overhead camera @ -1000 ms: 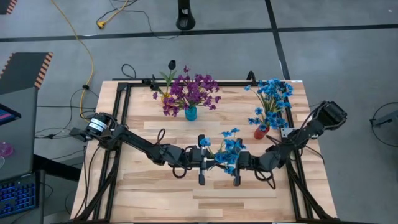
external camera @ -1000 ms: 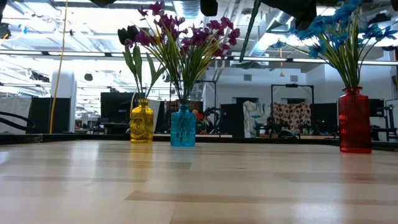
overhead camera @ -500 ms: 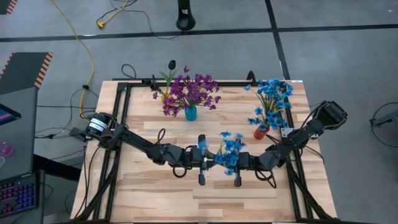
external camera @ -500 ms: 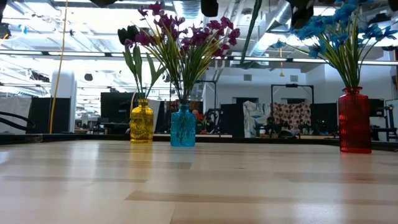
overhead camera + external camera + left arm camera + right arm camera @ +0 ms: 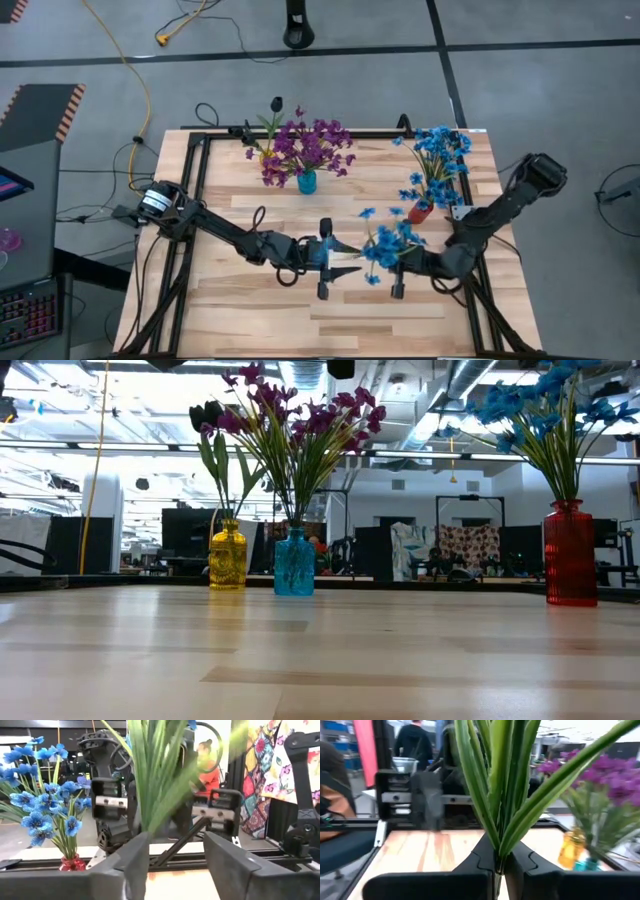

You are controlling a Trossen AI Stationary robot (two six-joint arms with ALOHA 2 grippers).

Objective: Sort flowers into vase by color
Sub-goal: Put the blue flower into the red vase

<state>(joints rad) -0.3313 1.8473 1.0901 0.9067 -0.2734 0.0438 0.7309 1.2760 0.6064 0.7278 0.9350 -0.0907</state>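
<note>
— Fingers first: how do they stand on the left arm?
— Parted. The left gripper (image 5: 335, 262) hovers over the middle of the tabletop (image 5: 250, 310), and in the left wrist view its two fingers (image 5: 135, 857) stand apart with green leaves rising just beyond them, nothing pinched between.

— And the yellow vase at the back left?
— The yellow vase (image 5: 227, 556) holds a sprig with dark blackish blossoms (image 5: 205, 415). It stands just beside the blue vase (image 5: 294, 563), which carries the purple flowers (image 5: 305, 148) in a full bunch.

— Where is the blue sprig being handled?
— The blue sprig (image 5: 388, 243) hangs above the tabletop right of centre, between the two arms, its blossoms spread over the right gripper (image 5: 392, 262).

— What are the right arm's fingers doing?
— Closed tight on the stems. In the right wrist view the right fingers (image 5: 485, 855) meet around the base of the green stems (image 5: 497, 795), which fan upward from the pinch.

— And farthest right?
— The red vase (image 5: 571, 554) stands near the tabletop's back right corner, already filled with blue flowers (image 5: 438, 152). It is close to the held sprig but apart from it.

— Anything beyond the tabletop?
— A person in an orange top (image 5: 206, 762) shows in the left wrist view, far behind the frame.
</note>
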